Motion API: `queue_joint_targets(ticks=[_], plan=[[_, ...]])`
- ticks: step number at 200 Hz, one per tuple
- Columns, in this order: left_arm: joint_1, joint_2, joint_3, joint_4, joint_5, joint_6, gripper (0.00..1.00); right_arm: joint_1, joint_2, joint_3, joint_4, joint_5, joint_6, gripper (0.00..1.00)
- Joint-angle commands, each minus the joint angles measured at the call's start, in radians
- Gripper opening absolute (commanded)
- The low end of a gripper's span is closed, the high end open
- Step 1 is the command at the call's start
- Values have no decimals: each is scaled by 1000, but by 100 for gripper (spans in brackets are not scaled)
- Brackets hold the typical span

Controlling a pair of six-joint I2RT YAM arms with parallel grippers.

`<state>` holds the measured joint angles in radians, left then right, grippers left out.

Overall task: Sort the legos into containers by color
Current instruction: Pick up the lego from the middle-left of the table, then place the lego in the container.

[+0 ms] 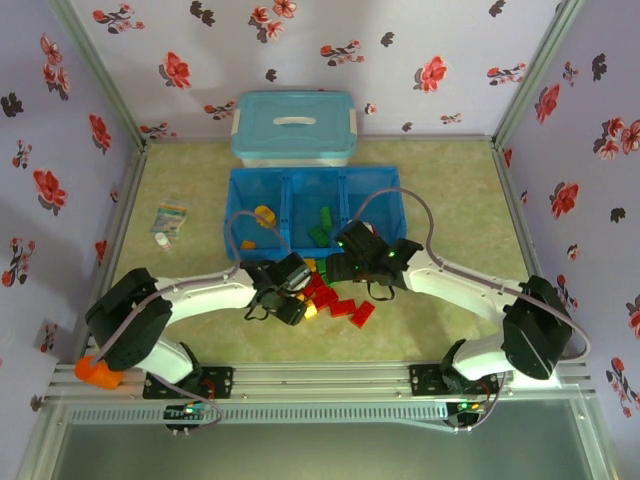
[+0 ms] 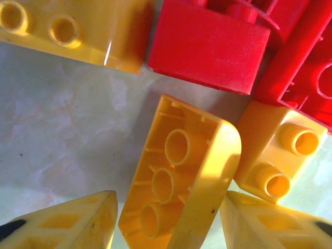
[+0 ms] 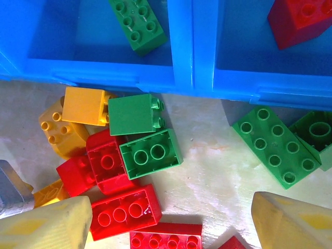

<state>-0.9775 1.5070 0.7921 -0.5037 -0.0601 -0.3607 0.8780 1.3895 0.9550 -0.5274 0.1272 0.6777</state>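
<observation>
left fingers (image 2: 72, 220) spread, straddling an upturned yellow brick (image 2: 181, 171) on the desk (image 2: 62, 119). right fingers (image 3: 41, 225) spread wide over loose bricks (image 3: 124, 210) in red, green and yellow, lying just before the blue tray (image 3: 181, 46). its neighbouring compartments hold a green brick (image 3: 137, 23) and a red brick (image 3: 301, 18).

Bare table (image 1: 468, 205) right of tray (image 1: 233, 200); legos (image 1: 340, 300) apparently dense along its front wall.
</observation>
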Motion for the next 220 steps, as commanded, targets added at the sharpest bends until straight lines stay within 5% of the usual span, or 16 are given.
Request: queue_joint_targets(ticks=[1,47,115,165,220], plan=[[-7,9,4,16,-19,3,47,0,-17,0,5,-1,5,80],[-7,-31,3,-27,-43,-17,29,1,-28,-16,19,-2,9,78],[45,-262,2,-95,-70,-85,27,0,-34,-30,34,-6,10,78],[305,-383,72,-84,-41,-93,24,3,-28,-38,54,-38,18,77],[526,-220,233,-43,28,-23,24,23,-28,-50,62,-52,34,77]])
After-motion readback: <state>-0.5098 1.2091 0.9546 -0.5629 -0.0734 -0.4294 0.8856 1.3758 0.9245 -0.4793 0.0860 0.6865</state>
